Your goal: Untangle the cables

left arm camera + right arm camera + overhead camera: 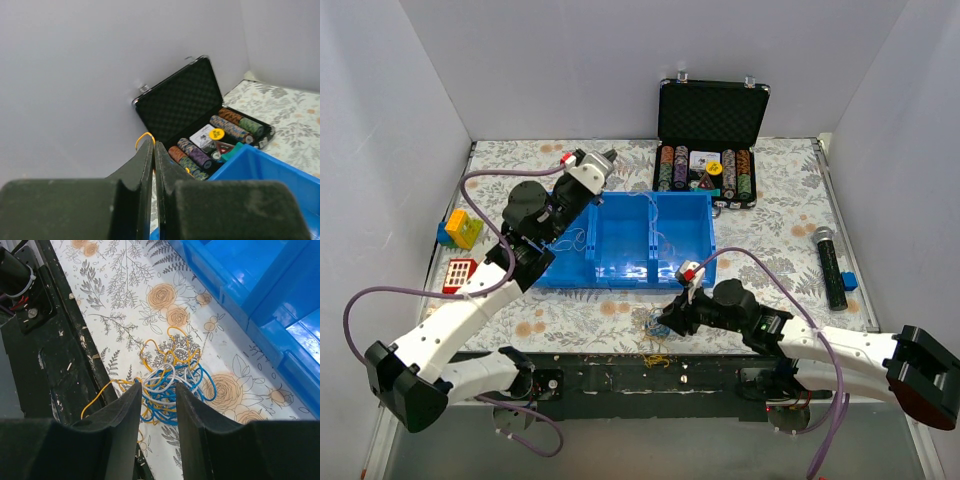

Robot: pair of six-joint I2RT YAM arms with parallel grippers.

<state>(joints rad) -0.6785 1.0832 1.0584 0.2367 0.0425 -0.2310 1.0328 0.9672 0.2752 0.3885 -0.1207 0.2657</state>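
The cables are a small knotted ball of blue, white and yellow wires [172, 377] lying on the floral cloth near the table's front edge [655, 322]. My right gripper [157, 390] is open, one finger on each side of the ball, low over it [668, 320]. A yellow strand [95, 397] trails from the ball over the black front strip. My left gripper [153, 145] is raised above the bin's far left corner [598, 165], jaws pressed together with a thin yellow wire loop [142, 136] sticking out at the tips. Pale loose wire loops [660, 240] lie in the bin.
A blue three-compartment bin [655, 196] stands mid-table, close behind the ball [260, 305]. An open black poker chip case [710, 110] stands at the back. A black microphone [830, 265] lies right. Toy blocks [460, 230] and a red keypad [458, 272] lie left.
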